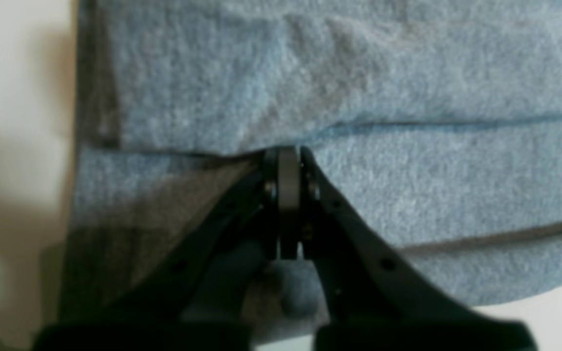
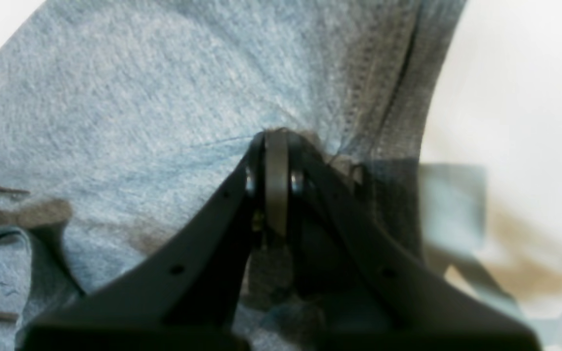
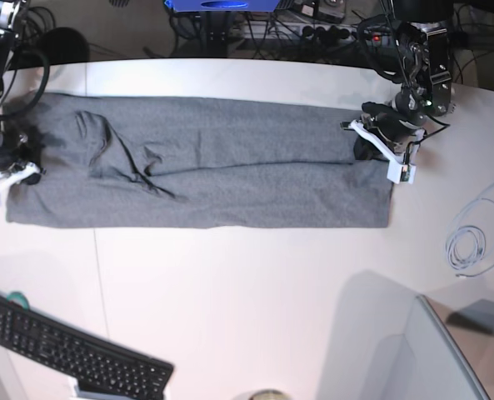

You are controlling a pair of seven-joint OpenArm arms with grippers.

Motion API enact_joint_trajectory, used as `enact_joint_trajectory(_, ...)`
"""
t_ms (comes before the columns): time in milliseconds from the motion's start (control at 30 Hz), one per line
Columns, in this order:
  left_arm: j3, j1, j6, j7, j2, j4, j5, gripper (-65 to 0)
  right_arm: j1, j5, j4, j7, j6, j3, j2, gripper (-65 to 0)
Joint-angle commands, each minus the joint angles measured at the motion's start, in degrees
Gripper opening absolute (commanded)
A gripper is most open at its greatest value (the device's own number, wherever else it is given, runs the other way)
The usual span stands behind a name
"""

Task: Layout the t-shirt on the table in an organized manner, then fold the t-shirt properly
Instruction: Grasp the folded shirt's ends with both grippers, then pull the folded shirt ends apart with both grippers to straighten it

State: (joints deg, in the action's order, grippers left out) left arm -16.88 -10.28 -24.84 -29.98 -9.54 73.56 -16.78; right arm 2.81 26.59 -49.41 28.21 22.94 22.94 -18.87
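Observation:
The grey t-shirt (image 3: 230, 167) lies as a long folded band across the far half of the white table (image 3: 247, 300), with wrinkles left of its middle. My left gripper (image 3: 365, 148) is at the band's right end. In the left wrist view the gripper (image 1: 288, 156) is shut, its tips pinching a fold edge of the t-shirt (image 1: 408, 73). My right gripper (image 3: 20, 167) is at the band's left end. In the right wrist view it (image 2: 276, 139) is shut on puckered t-shirt (image 2: 139, 97) fabric beside a stitched hem. Bare table (image 2: 515, 73) shows past the cloth.
A black keyboard (image 3: 72, 354) lies at the front left corner. A coiled pale cable (image 3: 467, 246) rests at the right edge. A grey slanted panel (image 3: 413, 350) fills the front right. Cables and equipment (image 3: 313, 29) crowd the floor behind the table.

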Motion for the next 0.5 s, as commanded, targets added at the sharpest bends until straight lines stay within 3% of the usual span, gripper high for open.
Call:
enact_joint_trajectory(0, 0.1, 0.2, -0.1, -0.5, -0.2, 0.4, -0.1, -65.0, -1.2, -4.7, 0.7, 5.1, -2.8, 0.0, -0.2, -64.2)
enact_joint_trajectory(133, -1.4, -1.4, -0.1, -0.7, -0.2, 5.3, -0.3, -65.0, -2.2, -4.7, -2.1, 5.6, -2.8, 0.1, -0.2, -64.2)
enact_joint_trajectory(300, -5.5, -4.6, -0.3, -4.4, 0.1, 17.9, -0.4, -65.0, -7.1, -4.6, -17.7, 9.8, -2.8, 1.9, 2.0, -64.2)
enact_joint_trajectory(467, -16.7, -4.8, -2.1, -9.5, 1.4, 24.3, -0.4, -65.0, -11.6, -4.8, -34.7, 13.8, -2.5, 7.3, 6.2, -63.9)
